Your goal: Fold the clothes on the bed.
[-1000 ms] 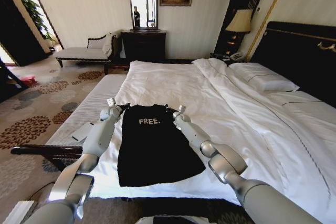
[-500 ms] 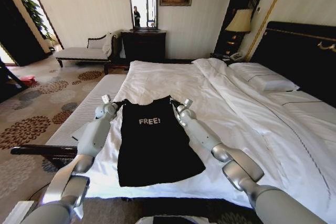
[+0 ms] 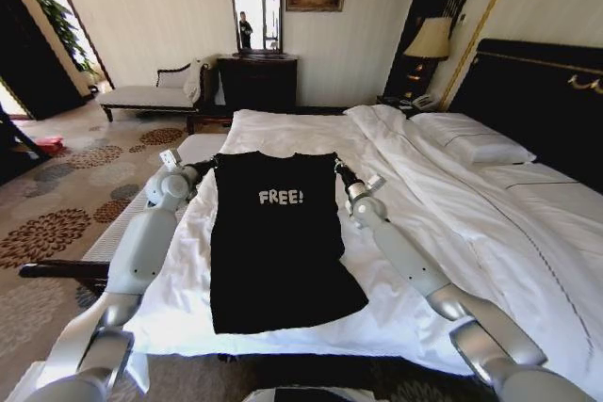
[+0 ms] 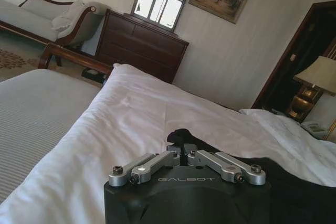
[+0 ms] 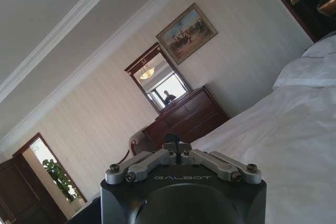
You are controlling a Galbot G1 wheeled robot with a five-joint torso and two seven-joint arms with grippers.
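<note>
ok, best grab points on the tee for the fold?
Likely the two shoulder corners, from either side. The T-shirt lies lengthwise, collar toward the far bed edge; left pincer and right pincer already pinch there.

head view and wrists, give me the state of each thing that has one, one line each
T-shirt: top edge lifted and stretched flat between both grippers, lettering facing up, hem lying on the bed
left gripper: shut on the T-shirt's shoulder corner
right gripper: shut on the other shoulder corner
bed: made, white duvet rumpled
lamp: cannot tell whether lit
</note>
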